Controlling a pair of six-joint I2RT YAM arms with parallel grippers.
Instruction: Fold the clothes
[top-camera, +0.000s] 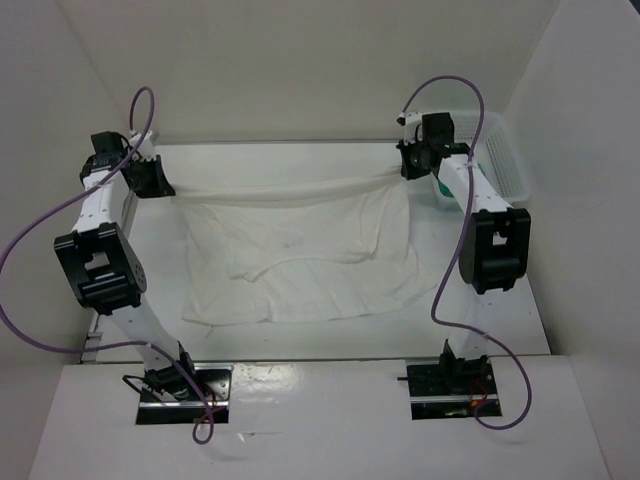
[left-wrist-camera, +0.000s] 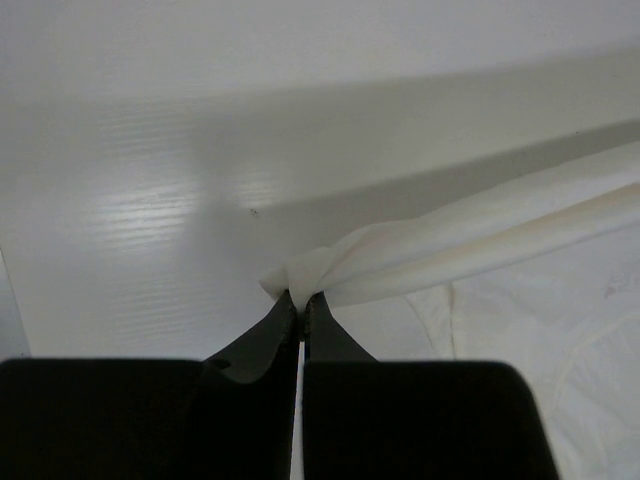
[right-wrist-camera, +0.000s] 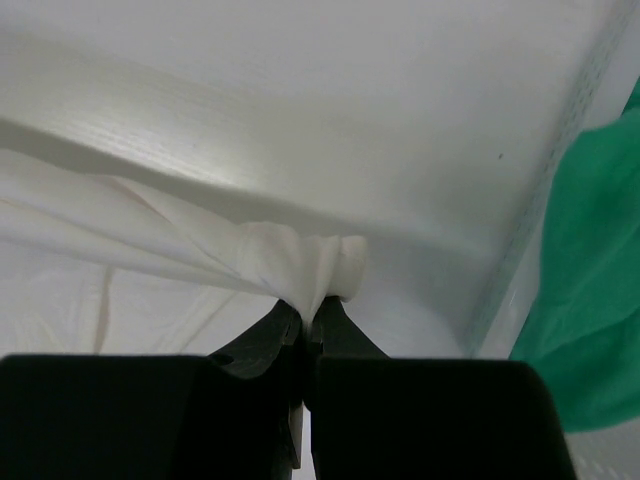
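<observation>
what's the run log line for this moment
left gripper: shut on garment | right gripper: shut on garment | far edge stretched between them

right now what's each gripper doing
Left gripper: shut on a corner of the large white wrinkly fabric garment.
Right gripper: shut on the garment's other corner.

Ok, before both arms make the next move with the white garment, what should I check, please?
1. Is the left gripper shut on the white garment: ok.
2. Is the right gripper shut on its other far end: ok.
3. Far edge stretched straight between the grippers: ok.
4. Near part flat on the table: not ok, it is wrinkled.
5. Is the green cloth apart from the garment, inside the basket: ok.
</observation>
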